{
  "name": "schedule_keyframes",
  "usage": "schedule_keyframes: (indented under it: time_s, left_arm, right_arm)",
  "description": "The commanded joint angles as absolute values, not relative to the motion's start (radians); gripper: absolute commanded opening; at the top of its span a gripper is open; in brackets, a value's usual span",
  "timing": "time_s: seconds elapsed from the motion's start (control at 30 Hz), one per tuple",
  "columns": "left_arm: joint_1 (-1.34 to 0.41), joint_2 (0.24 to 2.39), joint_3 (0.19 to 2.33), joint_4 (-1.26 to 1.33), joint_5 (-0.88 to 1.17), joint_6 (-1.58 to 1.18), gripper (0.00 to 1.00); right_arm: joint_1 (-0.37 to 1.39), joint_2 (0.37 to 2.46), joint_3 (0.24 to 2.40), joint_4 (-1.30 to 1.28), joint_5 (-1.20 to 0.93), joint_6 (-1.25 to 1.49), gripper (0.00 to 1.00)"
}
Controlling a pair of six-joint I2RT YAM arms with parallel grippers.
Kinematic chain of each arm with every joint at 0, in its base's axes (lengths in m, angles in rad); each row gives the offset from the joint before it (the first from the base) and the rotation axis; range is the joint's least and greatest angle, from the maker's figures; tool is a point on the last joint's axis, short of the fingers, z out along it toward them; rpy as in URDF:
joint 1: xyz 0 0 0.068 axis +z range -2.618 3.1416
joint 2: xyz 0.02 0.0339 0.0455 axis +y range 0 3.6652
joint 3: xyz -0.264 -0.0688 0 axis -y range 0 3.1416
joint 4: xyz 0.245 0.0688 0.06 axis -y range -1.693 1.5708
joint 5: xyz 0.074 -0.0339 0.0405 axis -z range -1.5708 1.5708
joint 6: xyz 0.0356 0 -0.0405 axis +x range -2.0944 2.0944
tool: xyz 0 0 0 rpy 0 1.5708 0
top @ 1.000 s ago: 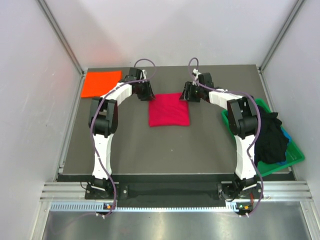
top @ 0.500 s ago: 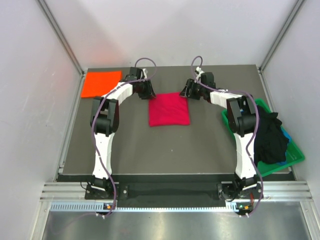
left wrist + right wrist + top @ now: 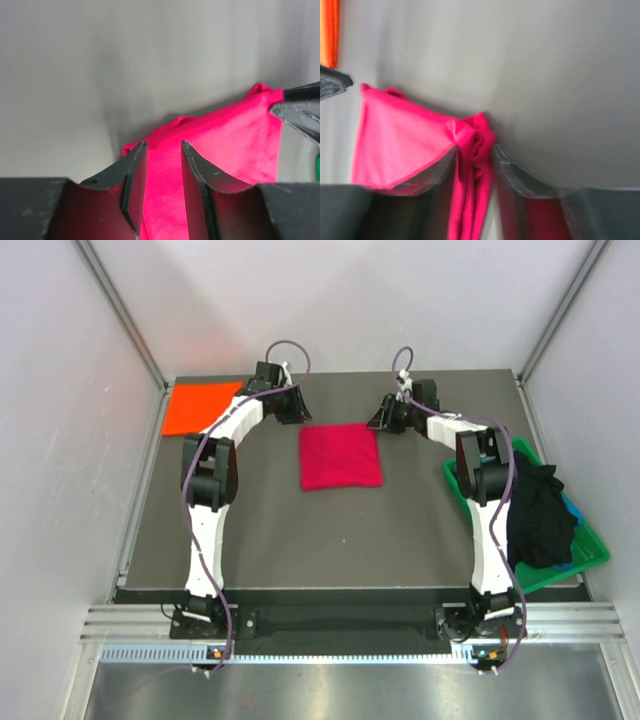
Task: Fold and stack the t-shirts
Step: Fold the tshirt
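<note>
The crimson-red t-shirt (image 3: 340, 456) lies folded in a rectangle at the middle back of the table. My left gripper (image 3: 293, 410) is at its far left corner and my right gripper (image 3: 386, 418) at its far right corner. In the left wrist view the left gripper (image 3: 164, 145) has its jaws apart, with flat red cloth (image 3: 225, 145) showing between and beyond them. In the right wrist view the right gripper (image 3: 475, 147) has blurred, parted jaws either side of a bunched red corner (image 3: 472, 135). The orange t-shirt (image 3: 203, 407) lies folded at the back left.
A green plastic bin (image 3: 590, 545) stands at the table's right edge, holding a crumpled black shirt (image 3: 540, 515) with blue cloth (image 3: 571, 510) under it. White walls enclose the table on three sides. The right gripper's finger (image 3: 300, 107) shows in the left wrist view.
Both grippers have drawn back from over the red shirt's far corners toward the back of the table. The shirt has stayed almost in place.
</note>
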State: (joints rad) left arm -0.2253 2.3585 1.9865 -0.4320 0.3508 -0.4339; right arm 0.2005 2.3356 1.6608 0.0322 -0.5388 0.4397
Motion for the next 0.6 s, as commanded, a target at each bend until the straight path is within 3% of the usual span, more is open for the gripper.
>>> schedule_keyframes:
  time_s: [0.0,0.17,0.33,0.47,0.5,0.53,0.57]
  left_arm:
    - [-0.215,2.266,2.025,-0.443,0.382,-0.445,0.38]
    - [-0.218,2.096,1.889,-0.457,0.422,-0.469,0.38]
    - [-0.236,1.921,1.633,-0.388,0.518,-0.517,0.37]
    - [-0.241,1.833,1.445,-0.272,0.623,-0.574,0.31]
    - [-0.241,1.822,1.415,-0.252,0.643,-0.601,0.26]
    - [-0.241,1.812,1.361,-0.212,0.659,-0.613,0.13]
    - [-0.242,1.810,1.338,-0.193,0.701,-0.629,0.06]
  right_arm:
    - [0.166,2.341,1.738,-0.039,-0.607,0.403,0.41]
    - [0.134,2.267,1.775,-0.098,-0.588,0.411,0.63]
    - [0.112,2.166,1.782,-0.181,-0.558,0.429,0.64]
    - [0.135,2.070,1.715,-0.227,-0.565,0.469,0.52]
    - [0.144,2.047,1.694,-0.230,-0.575,0.472,0.42]
    - [0.165,2.005,1.637,-0.221,-0.584,0.479,0.37]
    - [0.179,1.982,1.600,-0.181,-0.616,0.494,0.24]
